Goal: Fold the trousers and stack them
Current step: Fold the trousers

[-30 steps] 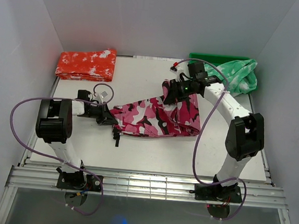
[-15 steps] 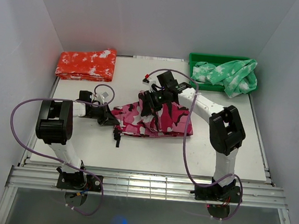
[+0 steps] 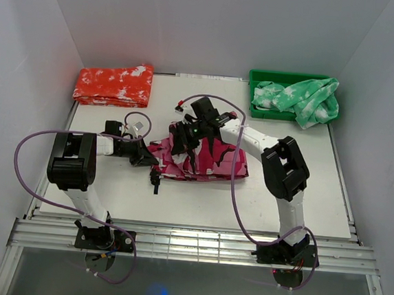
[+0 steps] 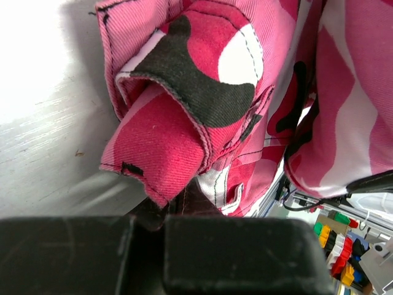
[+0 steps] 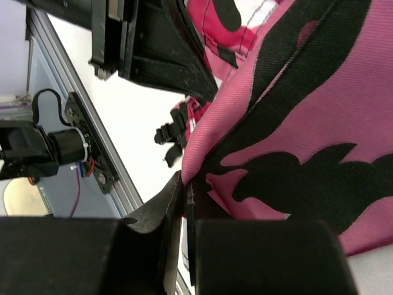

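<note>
Nearest the arm bases, a metal rail (image 3: 195, 247) runs along the front edge of the table (image 3: 199, 203). A broad bare strip of white top lies between it and the cloth. There is also bare room to the right of the cloth, up to the table's right edge. White walls (image 3: 24, 70) close in the left, right and far sides.

The trousers (image 3: 213, 161) lie mid-table, bunched into a short, thick heap of pink-magenta camouflage with black and white patches. A black strap end (image 3: 155, 180) trails from their near left corner.

The left gripper (image 3: 147, 159) is low at the heap's left end, with its jaws closed on a hem. The right gripper (image 3: 182, 138) is over the far left part, pinched tight on a raised fold.

Farther back, a folded orange-red garment (image 3: 113, 83) lies at the far left corner. A green garment (image 3: 299, 100) spills from a green bin (image 3: 272, 77) at the far right, well apart from the trousers.
</note>
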`<state>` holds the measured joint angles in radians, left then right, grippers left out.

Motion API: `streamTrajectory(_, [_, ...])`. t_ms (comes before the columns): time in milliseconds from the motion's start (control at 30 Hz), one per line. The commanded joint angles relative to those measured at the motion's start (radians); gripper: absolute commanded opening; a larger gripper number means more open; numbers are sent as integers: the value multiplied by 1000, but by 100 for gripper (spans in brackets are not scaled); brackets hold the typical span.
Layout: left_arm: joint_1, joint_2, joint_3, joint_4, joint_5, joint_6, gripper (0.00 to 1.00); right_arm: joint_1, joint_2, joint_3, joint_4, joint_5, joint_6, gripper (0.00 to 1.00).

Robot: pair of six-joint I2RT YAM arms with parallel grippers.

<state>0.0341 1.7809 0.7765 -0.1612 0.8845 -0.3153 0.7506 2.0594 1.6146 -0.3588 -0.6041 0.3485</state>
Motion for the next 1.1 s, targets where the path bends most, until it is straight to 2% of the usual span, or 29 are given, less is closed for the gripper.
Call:
streamTrajectory(0, [-17,-40,-34,2,-61,1,0,23,19,73,89,-13,85,8])
streamTrajectory(333, [-17,-58,-52,25,-85,-39,0,46,77,103,129,3,199,8])
streamTrajectory(1067, [-17,-89,-82,43,-98,-67,0,113,160,179,162,78,311,8])
